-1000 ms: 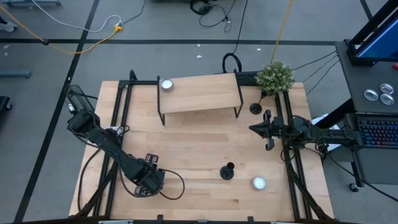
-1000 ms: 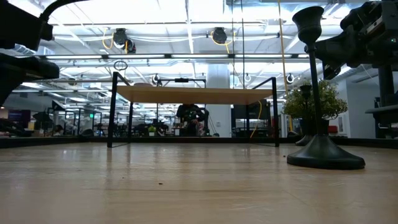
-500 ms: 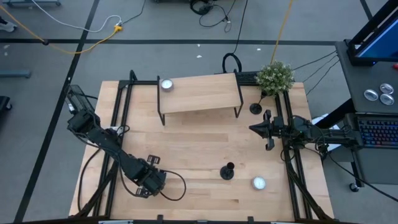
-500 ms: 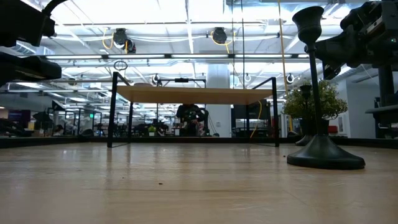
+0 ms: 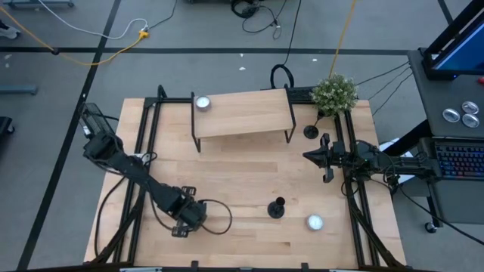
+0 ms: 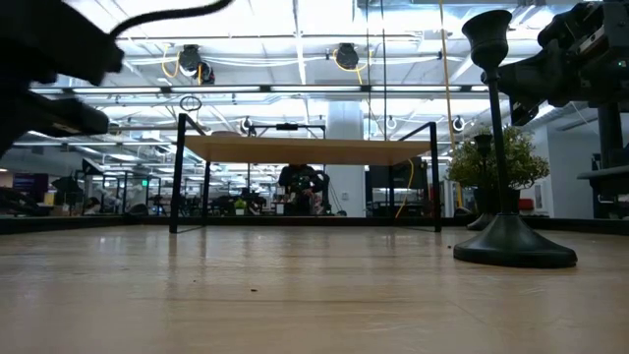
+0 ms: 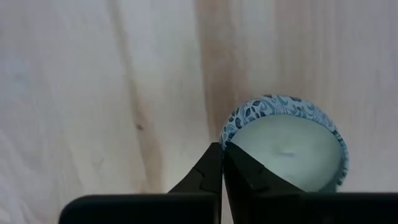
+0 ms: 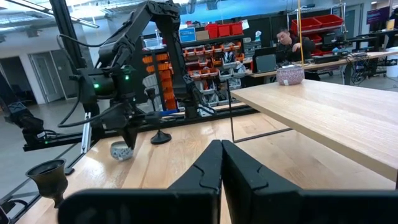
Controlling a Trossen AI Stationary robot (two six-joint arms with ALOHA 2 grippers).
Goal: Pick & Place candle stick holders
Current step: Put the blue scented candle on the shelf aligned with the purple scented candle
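Broadly, one wooden table (image 5: 242, 170) carries one raised wooden shelf (image 5: 242, 113) at its far side and one small green plant (image 5: 334, 93) at the far right corner.

Two arms are at work. The left gripper (image 5: 184, 219) hangs low over the near left part of the table, its fingers pinched on the rim of a blue-patterned candle (image 7: 283, 143). The right gripper (image 5: 311, 156) waits at the right edge, its fingers closed and empty.

Of the three candle stick holders, one (image 5: 277, 208) stands upright near the front centre. A second (image 5: 311, 131) stands by the plant. The third stands close to the left arm.

There are three candles: the patterned one, one (image 5: 203, 103) on the shelf and one (image 5: 314, 222) beside the front holder.
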